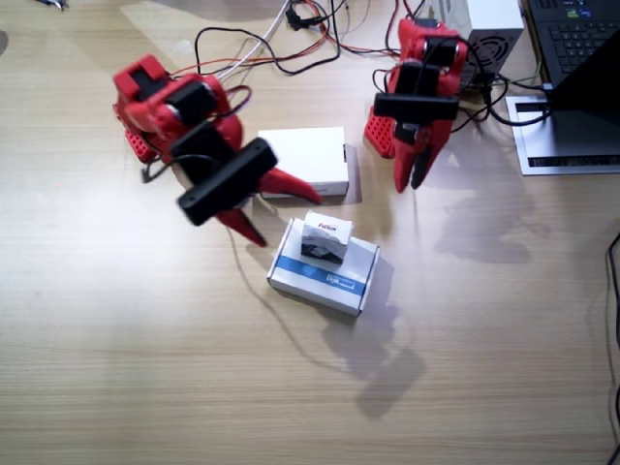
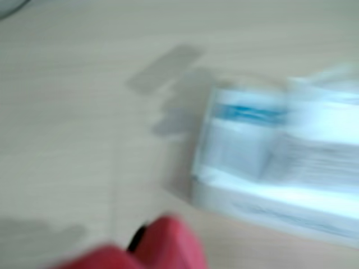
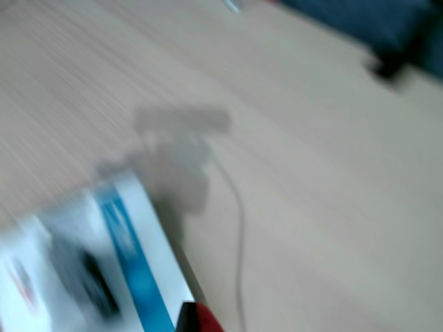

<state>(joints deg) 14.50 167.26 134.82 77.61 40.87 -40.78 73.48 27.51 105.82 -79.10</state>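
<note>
Right gripper (image 1: 289,215): fingers spread wide, holding nothing. It hangs between the plain white box (image 1: 308,155) and the stacked pair, with one finger along the plain box's front edge.

Left gripper (image 1: 408,184): fingers pressed together, pointing down at the table (image 1: 116,339), empty, well apart from the stack.

Small box (image 1: 325,238): red lettering on its lid, too small to read, above a dark picture. It lies on top of the flat white box (image 1: 334,279), which carries a blue band with illegible print.

All boxes are closed, so their contents cannot be told. Both wrist views are blurred and show the stacked pair.

Laptop (image 1: 581,39) and cables (image 1: 291,48) lie at the far edge.
</note>
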